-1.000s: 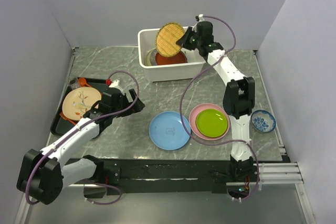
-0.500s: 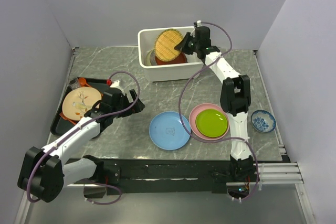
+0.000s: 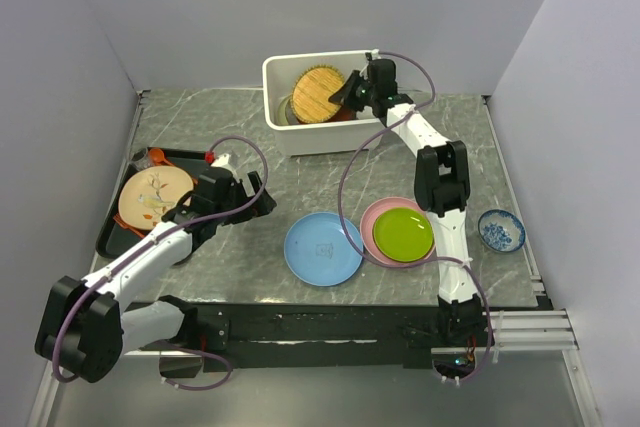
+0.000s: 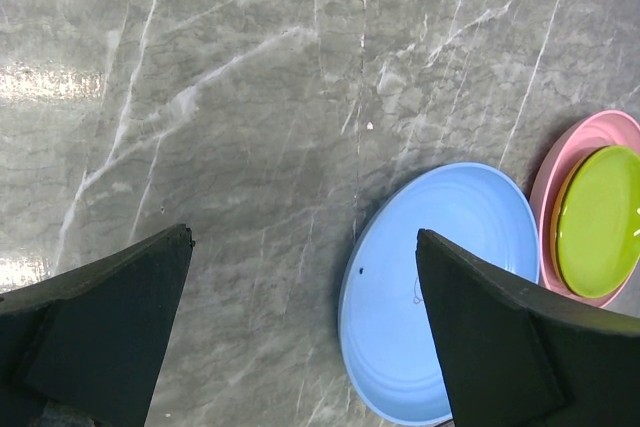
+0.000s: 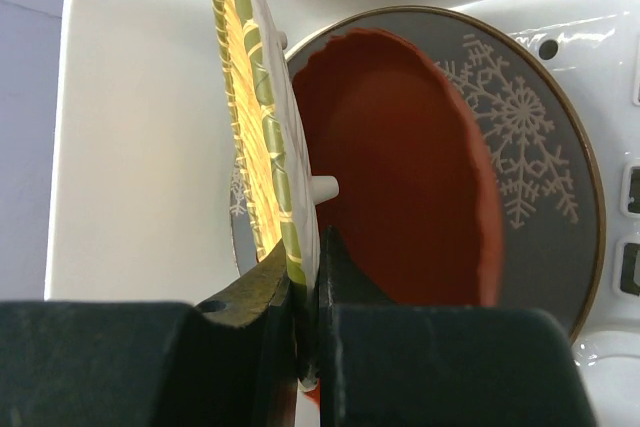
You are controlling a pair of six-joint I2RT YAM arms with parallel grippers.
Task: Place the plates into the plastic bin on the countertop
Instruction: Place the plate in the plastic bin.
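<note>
My right gripper [image 5: 310, 247] is shut on the rim of the yellow woven disc [image 5: 258, 117], which it holds on edge inside the white plastic bin [image 3: 320, 137]. Under the disc, a red plate [image 5: 400, 177] lies on a grey plate [image 5: 530, 177] with snowflake print. The blue plate [image 3: 322, 248] rests on the countertop [image 3: 300, 182]. The lime green plate [image 3: 403, 233] sits stacked on the pink plate [image 3: 372, 219]. A cream plate [image 3: 153, 197] with a leaf sprig lies on the left. My left gripper [image 4: 303, 237] hangs open above the countertop, just left of the blue plate [image 4: 440, 287].
The cream plate sits on a flat black tray [image 3: 112, 232] at the left edge, with orange and red items behind it. A small blue-and-white bowl [image 3: 500, 230] stands at the right. Grey walls close in the countertop on three sides.
My right gripper has lowered the yellow woven disc from above the bin's rim down into the bin. The left arm has barely moved.
</note>
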